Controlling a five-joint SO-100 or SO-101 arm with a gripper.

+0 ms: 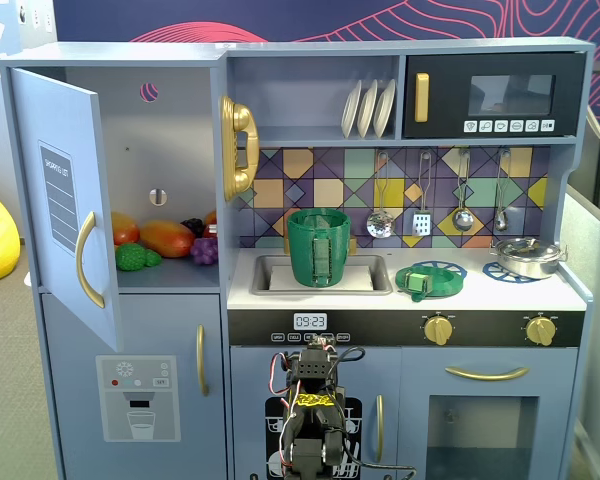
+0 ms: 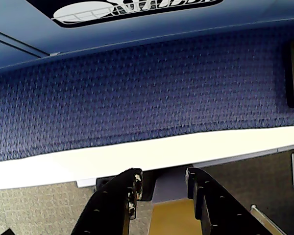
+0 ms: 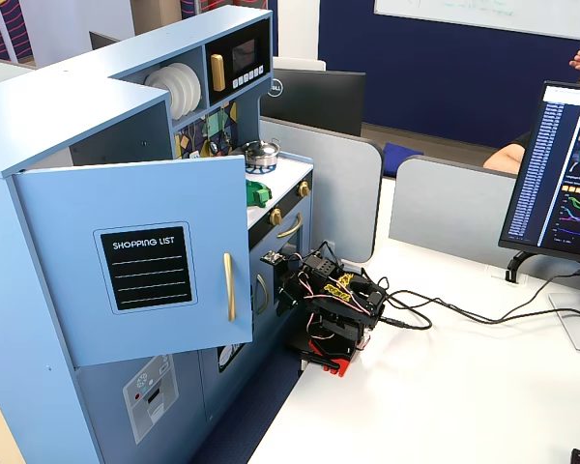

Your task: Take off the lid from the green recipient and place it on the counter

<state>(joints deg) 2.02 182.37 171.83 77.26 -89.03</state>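
In a fixed view the green recipient (image 1: 318,247) stands upright in the sink with its top uncovered. The lid (image 1: 430,278) lies flat on the counter (image 1: 370,296), on a blue burner ring right of the sink, its lighter tab hanging towards the front. Part of the lid also shows in the other fixed view (image 3: 258,191), where the open door hides the recipient. My arm (image 1: 315,400) is folded low in front of the kitchen, far below the counter. In the wrist view my gripper (image 2: 163,174) is open and empty, pointing at the white table edge and blue carpet.
A silver pan (image 1: 528,256) sits on the right burner. The left cupboard door (image 1: 65,200) stands open, with toy fruit (image 1: 165,238) on the shelf. A monitor (image 3: 561,174) and cables (image 3: 445,314) are on the white table (image 3: 464,387) behind the arm.
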